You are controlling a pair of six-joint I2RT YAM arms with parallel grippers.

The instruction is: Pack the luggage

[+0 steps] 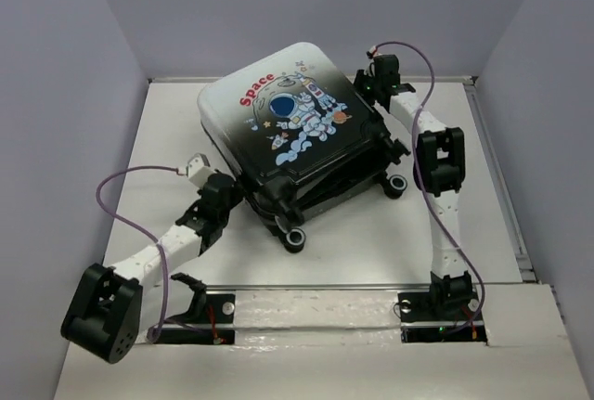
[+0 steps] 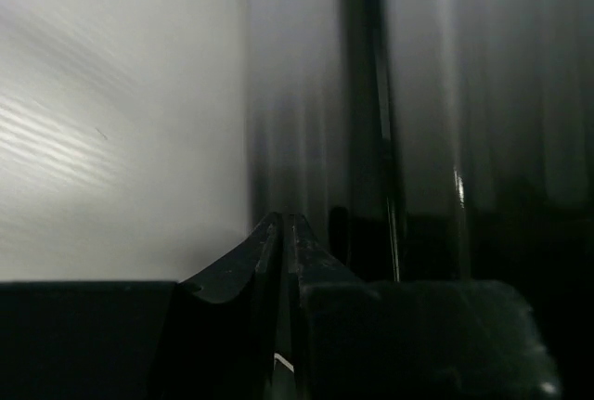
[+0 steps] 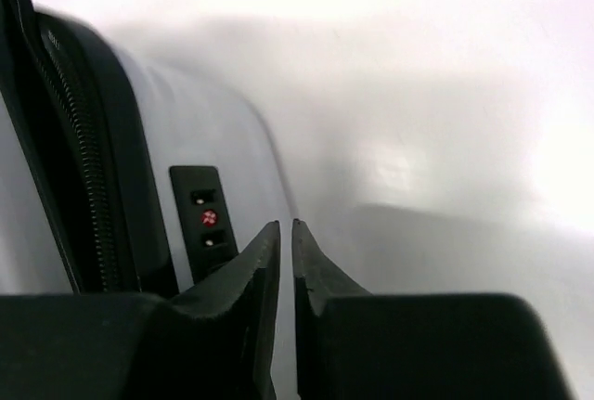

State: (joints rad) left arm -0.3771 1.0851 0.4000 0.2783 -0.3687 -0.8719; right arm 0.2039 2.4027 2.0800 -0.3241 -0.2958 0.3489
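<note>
The luggage lies flat in the middle of the white table, spaceman picture up. Its wheels point toward the arms. The left gripper is at the near left corner, its fingers squeezed almost together. That view is dark and blurry, so I cannot tell if it pinches anything. The right gripper is at the far right corner, beside the zipper and lock. It shows only a thin slit, with nothing in it.

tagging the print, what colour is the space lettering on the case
Red lettering on the luggage; top view shows it best.
</note>
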